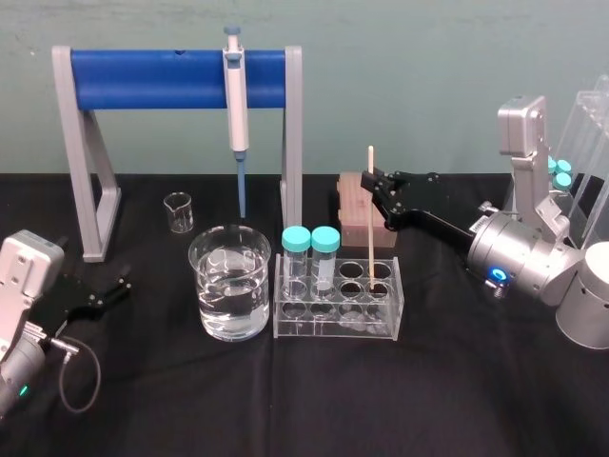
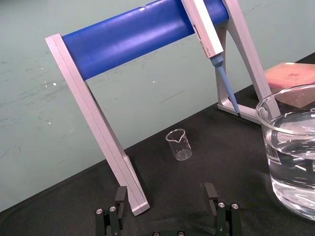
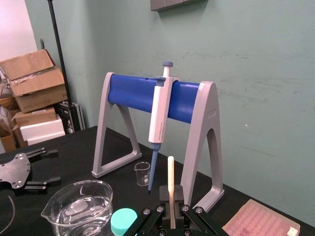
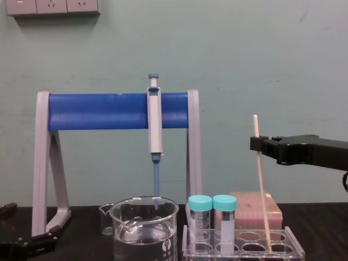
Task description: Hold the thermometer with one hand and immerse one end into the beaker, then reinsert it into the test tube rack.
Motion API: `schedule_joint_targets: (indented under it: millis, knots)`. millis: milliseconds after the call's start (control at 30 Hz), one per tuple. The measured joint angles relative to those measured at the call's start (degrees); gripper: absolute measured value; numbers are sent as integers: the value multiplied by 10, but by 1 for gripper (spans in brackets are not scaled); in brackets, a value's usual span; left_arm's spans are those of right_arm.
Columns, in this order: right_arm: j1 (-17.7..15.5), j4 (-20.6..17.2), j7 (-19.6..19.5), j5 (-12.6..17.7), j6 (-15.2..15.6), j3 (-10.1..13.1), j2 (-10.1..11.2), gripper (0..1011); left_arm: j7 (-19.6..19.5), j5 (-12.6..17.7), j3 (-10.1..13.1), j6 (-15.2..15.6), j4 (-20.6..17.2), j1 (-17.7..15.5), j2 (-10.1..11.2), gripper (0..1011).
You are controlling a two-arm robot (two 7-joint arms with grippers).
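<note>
Cream-white thermometer (image 1: 370,228), light, thin, probably snapping easily: pinching it gently near the top in right gripper (image 1: 374,181), rack (image 1: 335,331) below; left gripper (image 1: 119,288) resting, spread wide, far off.

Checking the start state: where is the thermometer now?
In the head view, the thermometer stands in the right half of the test tube rack, right of the two capped tubes, with the right gripper at its upper part.
</note>
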Motion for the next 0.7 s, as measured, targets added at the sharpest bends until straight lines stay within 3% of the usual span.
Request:
schedule_joint_targets:
  millis: [700]
  knots:
    - [-4, 30, 15, -7, -34, 5, -8, 45, 0, 0, 0, 0, 0, 0, 0, 1004]
